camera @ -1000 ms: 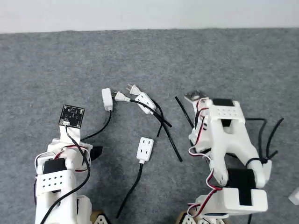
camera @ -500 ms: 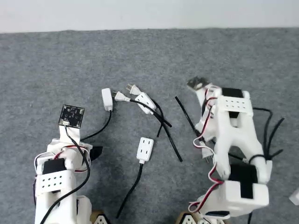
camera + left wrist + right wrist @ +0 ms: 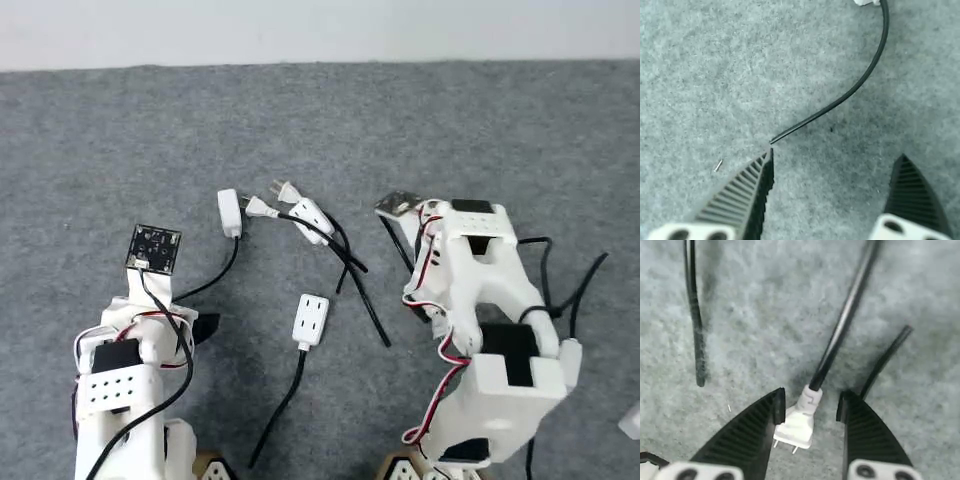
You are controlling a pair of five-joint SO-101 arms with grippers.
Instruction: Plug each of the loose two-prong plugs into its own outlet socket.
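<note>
White two-prong plug (image 3: 797,425), small moulded body, black cord (image 3: 840,335), flanked by narrowly parted right gripper (image 3: 812,401), left gripper (image 3: 836,154) spread wide over grey tabletop (image 3: 715,75)

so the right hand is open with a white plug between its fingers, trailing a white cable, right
Not quite. The cable on that white plug is black, not white, as the right wrist view shows. The rest holds: the right hand is open with the plug between its fingers.

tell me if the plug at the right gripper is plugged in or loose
Loose: the plug lies on the carpet inside the open right gripper, both prongs bare.
</note>
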